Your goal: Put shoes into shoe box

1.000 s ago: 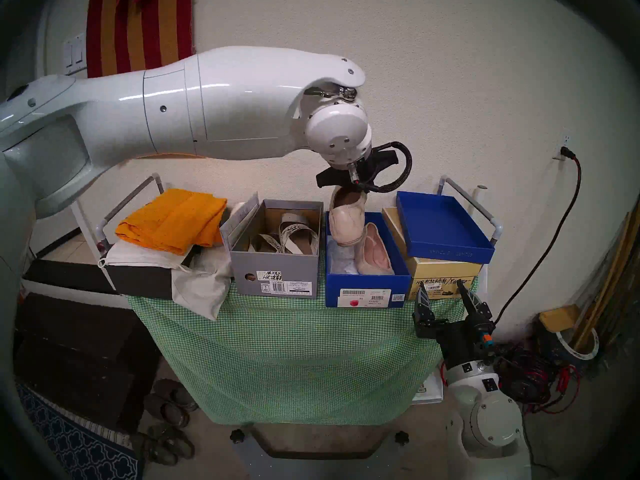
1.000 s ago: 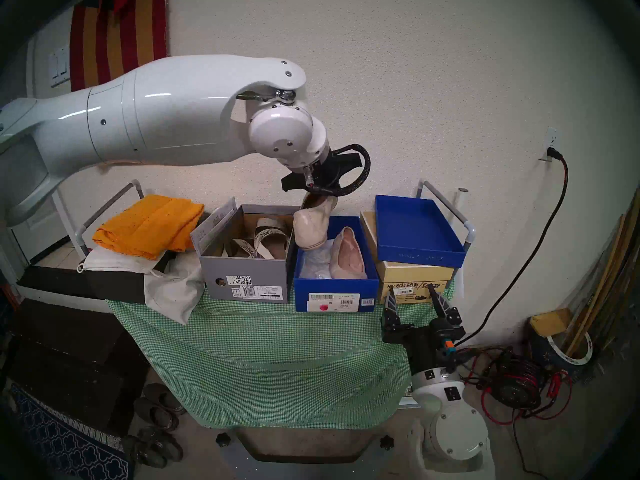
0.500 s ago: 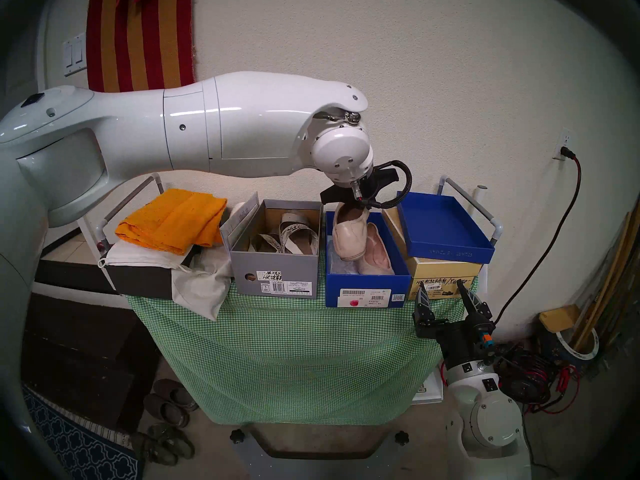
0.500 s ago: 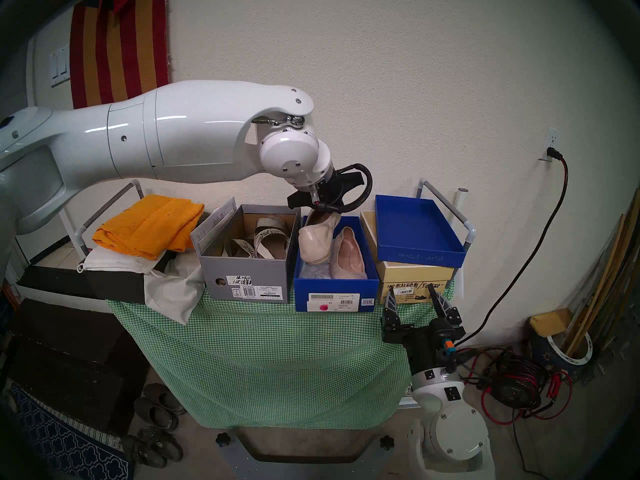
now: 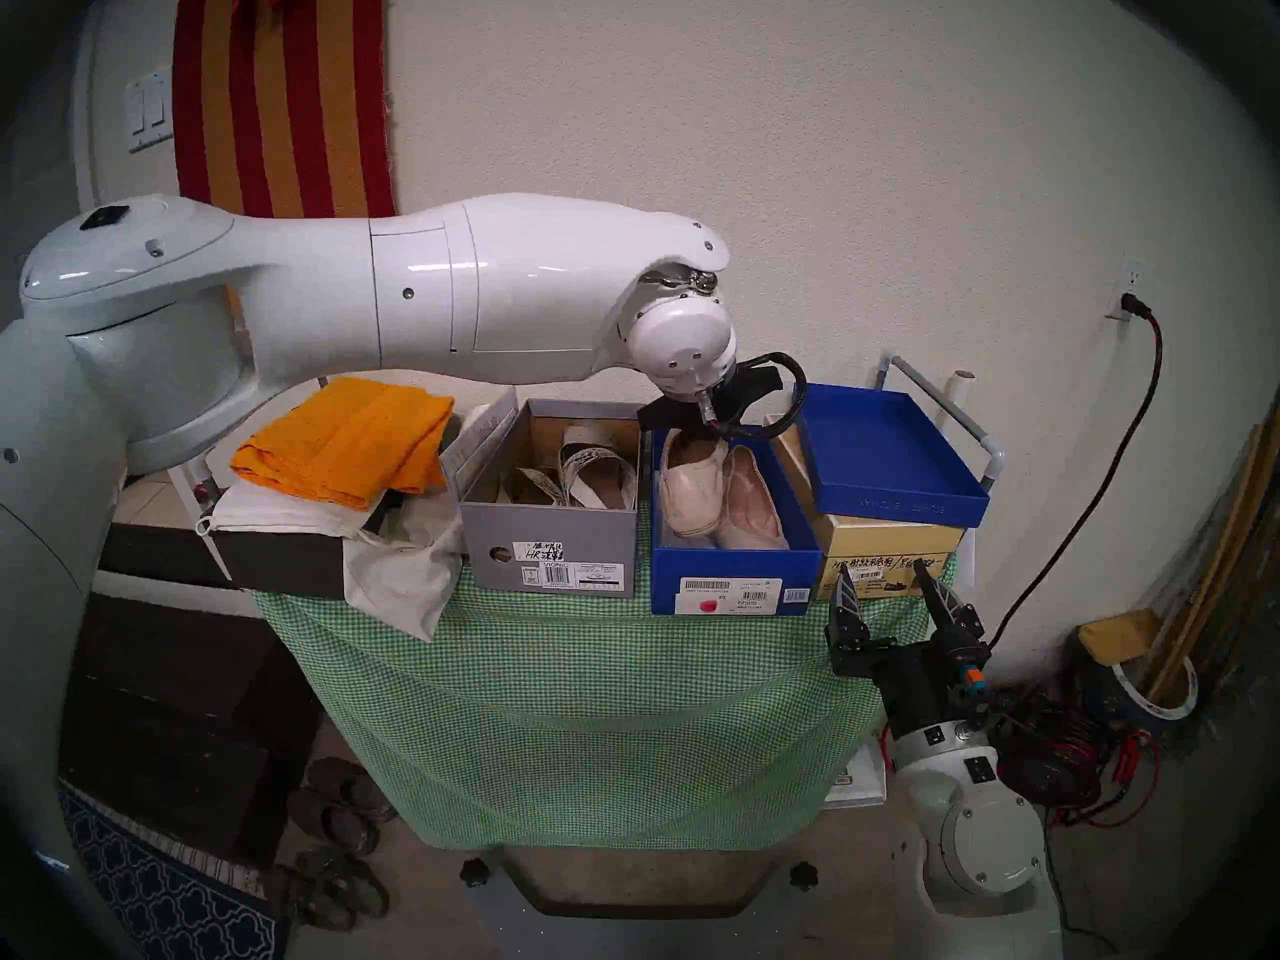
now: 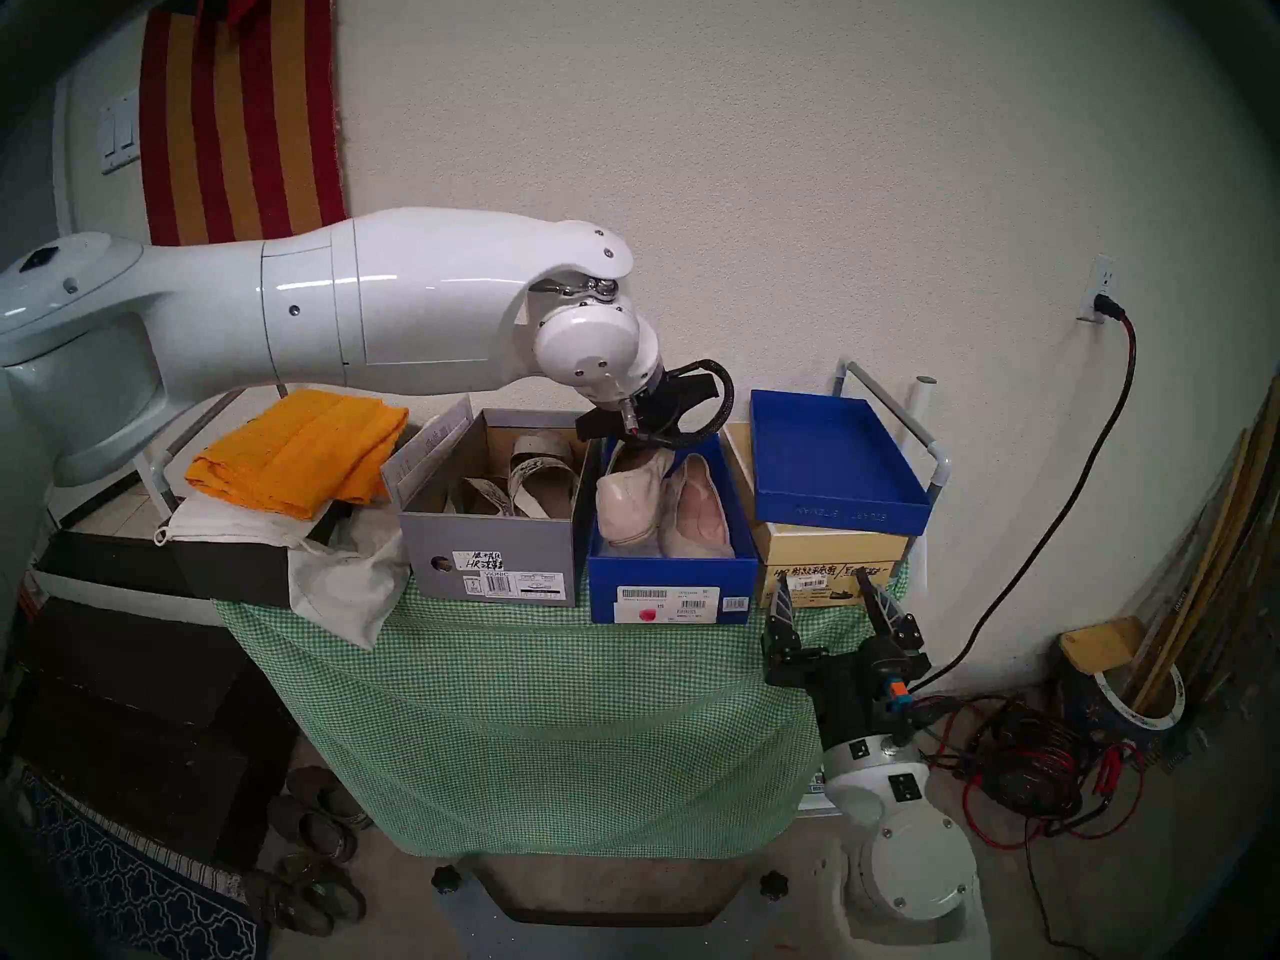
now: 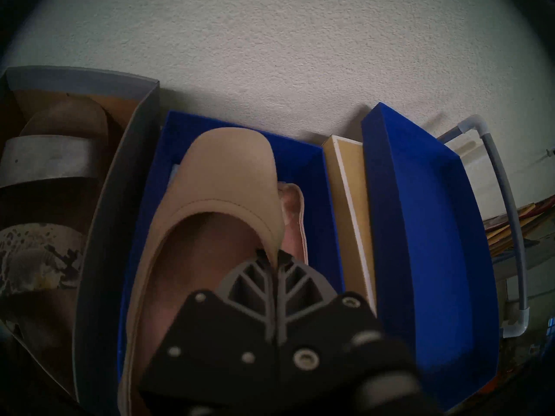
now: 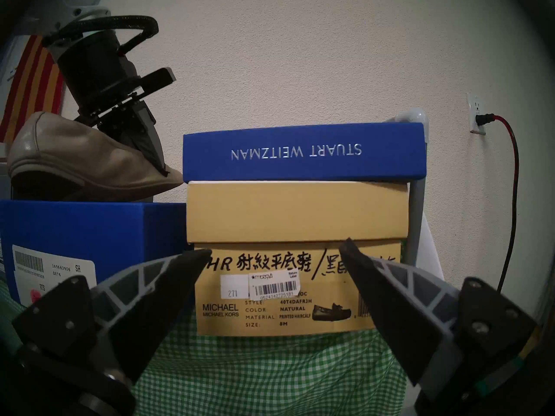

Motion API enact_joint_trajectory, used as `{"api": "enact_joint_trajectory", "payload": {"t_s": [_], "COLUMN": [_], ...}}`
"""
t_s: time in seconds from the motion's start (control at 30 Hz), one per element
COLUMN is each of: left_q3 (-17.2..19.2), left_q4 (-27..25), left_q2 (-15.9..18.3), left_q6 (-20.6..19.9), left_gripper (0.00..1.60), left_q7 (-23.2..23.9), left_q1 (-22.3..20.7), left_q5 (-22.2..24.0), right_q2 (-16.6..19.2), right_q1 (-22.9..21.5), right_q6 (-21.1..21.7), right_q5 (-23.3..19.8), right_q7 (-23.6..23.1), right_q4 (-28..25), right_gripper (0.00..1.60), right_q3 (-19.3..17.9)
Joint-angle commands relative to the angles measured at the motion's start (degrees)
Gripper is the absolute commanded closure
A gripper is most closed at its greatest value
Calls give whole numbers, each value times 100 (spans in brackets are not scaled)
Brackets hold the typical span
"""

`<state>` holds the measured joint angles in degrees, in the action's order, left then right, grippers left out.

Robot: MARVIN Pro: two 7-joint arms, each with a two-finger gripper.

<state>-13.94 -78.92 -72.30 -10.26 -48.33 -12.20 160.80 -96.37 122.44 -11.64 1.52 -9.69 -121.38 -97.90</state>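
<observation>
L gripper (image 7: 274,257) clamped on rim of 2nd flat (image 5: 689,484), frame centre, partly inside blue shoe box (image 5: 734,577) beside 1st flat (image 5: 751,501); R gripper (image 5: 883,584) agape, idle lower right; next: seat it, let go.

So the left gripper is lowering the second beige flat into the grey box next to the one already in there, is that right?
Not quite: it is the blue shoe box, not the grey one, which holds white sandals. The head view shows the left gripper shut on the second beige flat, going in beside the other flat.
</observation>
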Motion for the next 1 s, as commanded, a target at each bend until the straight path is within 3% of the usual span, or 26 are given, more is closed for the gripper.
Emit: {"api": "enact_joint_trajectory", "payload": {"t_s": [0.0, 0.27, 0.97], "left_q3": [14, -83, -231], "left_q4": [418, 731, 1061], "left_q2": [-344, -407, -398], "left_q6": [-248, -485, -529], "left_gripper": [160, 160, 160], "left_q7": [145, 264, 473], "left_q1": [116, 279, 601], "left_q5": [-3, -68, -205], "right_q2": [-1, -1, -1], "right_q1": [3, 3, 3], "right_q6": [1, 1, 1], "right_q5": [-5, -5, -5], "right_q7": [-2, -2, -2], "right_q4": [-6, -6, -6], "right_gripper": [0, 0, 0], "right_q3": [1, 1, 1]}}
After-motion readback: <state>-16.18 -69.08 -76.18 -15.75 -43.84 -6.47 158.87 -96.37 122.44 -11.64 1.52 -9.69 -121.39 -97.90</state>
